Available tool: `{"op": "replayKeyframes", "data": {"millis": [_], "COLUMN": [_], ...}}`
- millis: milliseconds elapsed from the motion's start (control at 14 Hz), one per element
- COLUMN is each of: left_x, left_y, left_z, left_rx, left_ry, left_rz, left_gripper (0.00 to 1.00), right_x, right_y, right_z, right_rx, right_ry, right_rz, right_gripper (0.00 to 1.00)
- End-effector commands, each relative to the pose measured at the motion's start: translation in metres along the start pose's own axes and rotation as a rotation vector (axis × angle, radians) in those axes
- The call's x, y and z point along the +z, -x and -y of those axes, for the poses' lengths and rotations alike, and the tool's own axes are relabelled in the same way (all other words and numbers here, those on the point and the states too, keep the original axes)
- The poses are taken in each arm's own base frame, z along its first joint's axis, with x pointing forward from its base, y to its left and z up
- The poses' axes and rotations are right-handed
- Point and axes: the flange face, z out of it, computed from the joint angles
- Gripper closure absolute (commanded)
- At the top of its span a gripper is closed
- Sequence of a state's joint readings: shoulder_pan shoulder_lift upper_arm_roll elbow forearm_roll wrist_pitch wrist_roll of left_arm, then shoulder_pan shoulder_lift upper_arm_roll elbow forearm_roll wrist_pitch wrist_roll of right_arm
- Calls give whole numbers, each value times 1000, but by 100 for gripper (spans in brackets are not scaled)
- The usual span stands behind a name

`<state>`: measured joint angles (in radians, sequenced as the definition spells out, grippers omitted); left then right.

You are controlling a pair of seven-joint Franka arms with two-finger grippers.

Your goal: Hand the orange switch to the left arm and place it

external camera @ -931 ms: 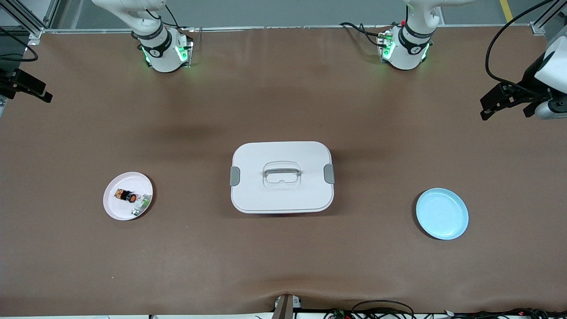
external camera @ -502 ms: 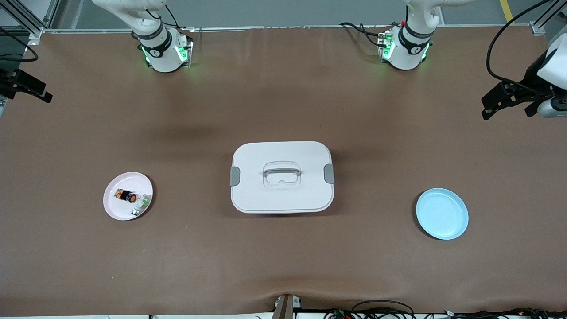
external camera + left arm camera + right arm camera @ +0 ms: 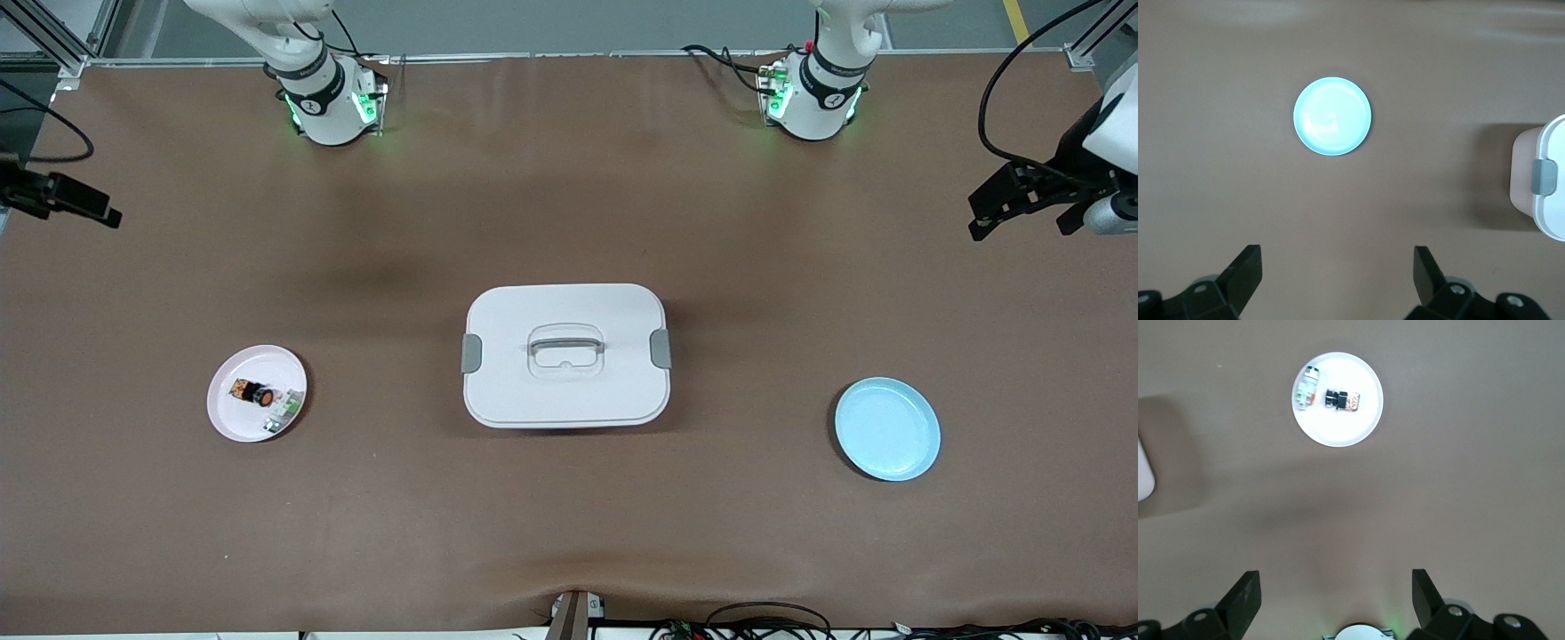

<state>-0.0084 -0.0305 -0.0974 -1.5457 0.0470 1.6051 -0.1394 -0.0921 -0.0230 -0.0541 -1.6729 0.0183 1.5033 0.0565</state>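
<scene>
Two white robot arms hold their pincers high at either end of a brown tabletop, neither touching anything. The left pincer hangs with its fingers spread wide over bare tabletop at the left arm's end, with an empty blue plate in its wrist view. The right pincer, fingers equally wide apart and holding nothing, hangs over the right arm's end. The orange switch lies on a pale pink plate toward that same end, just beside a small green-and-white component on the same plate. Between the two plates, at the middle of the tabletop, sits the white box, its lid on, grey latches at both sides and a recessed grey handle on top, well apart from either plate.
</scene>
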Motion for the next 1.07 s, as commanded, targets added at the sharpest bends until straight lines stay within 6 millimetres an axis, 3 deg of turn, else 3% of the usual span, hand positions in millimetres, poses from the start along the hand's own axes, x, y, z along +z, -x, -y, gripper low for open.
{"op": "replayKeyframes", "data": {"millis": [0, 215, 358, 860, 1003], "left_x": [-3, -1, -1, 5, 6], "left_y": [-4, -4, -2, -3, -4], "left_z": [0, 3, 3, 6, 7], "left_rx": [2, 4, 5, 9, 7], "left_ry": [-4, -6, -7, -12, -10], "left_rz": [8, 14, 26, 54, 54], "left_gripper": [0, 0, 0, 0, 0], "right_x": [28, 63, 97, 211, 227], "right_y": [-26, -55, -75, -111, -117], "right_z": [3, 13, 18, 10, 11], "right_rx": [142, 287, 365, 417, 466], "right_ry": [-2, 9, 9, -31, -64], "right_rz": [33, 34, 24, -86, -67], "right_gripper": [0, 0, 0, 0, 0]}}
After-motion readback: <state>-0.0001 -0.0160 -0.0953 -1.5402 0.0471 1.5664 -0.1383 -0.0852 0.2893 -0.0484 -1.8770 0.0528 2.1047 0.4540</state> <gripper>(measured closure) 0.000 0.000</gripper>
